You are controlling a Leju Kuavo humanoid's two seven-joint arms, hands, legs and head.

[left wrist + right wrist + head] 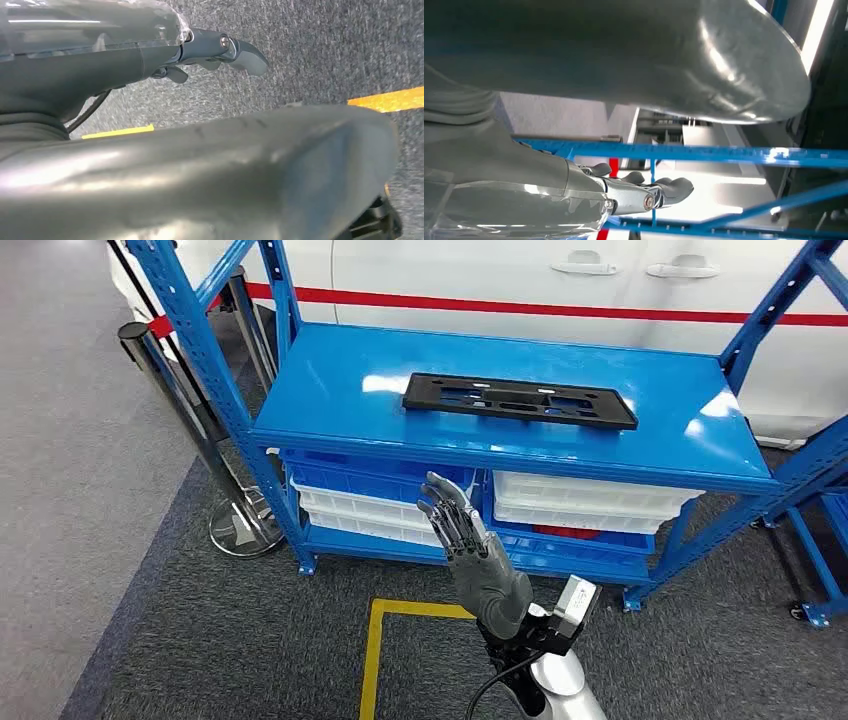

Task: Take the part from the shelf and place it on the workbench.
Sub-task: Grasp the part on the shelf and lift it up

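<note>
Progress: barely begun, by the look of it; part (519, 400) not yet lifted, lying flat on the top of the shelf (330, 360).
Done: nothing of the carrying, judging from how things lie.
Left: reach, grasp, lift clear of the shelf, carry to the workbench, set down.
Part, place: about mid-shelf, nearer the front edge than the back, long side running along that edge, slightly skewed.
Part, look: flat black plate, long and narrow, with several slots and cut-outs; thin, rigid-looking, matte.
Right hand (470, 550): raised in front of the shelf, below the front edge, well short of the part; fingers spread and straight, holding nothing.
Right hand, wrist view (644, 192): fingers extended toward the blue frame, nothing between them.
Left hand (220, 50): hanging over grey carpet, little of the fingers visible; released, not clenched.
Below the top: white bins (590, 502) on the lower level.
Handling guess: thin plate flat on a smooth surface, likely awkward to get fingers under.
</note>
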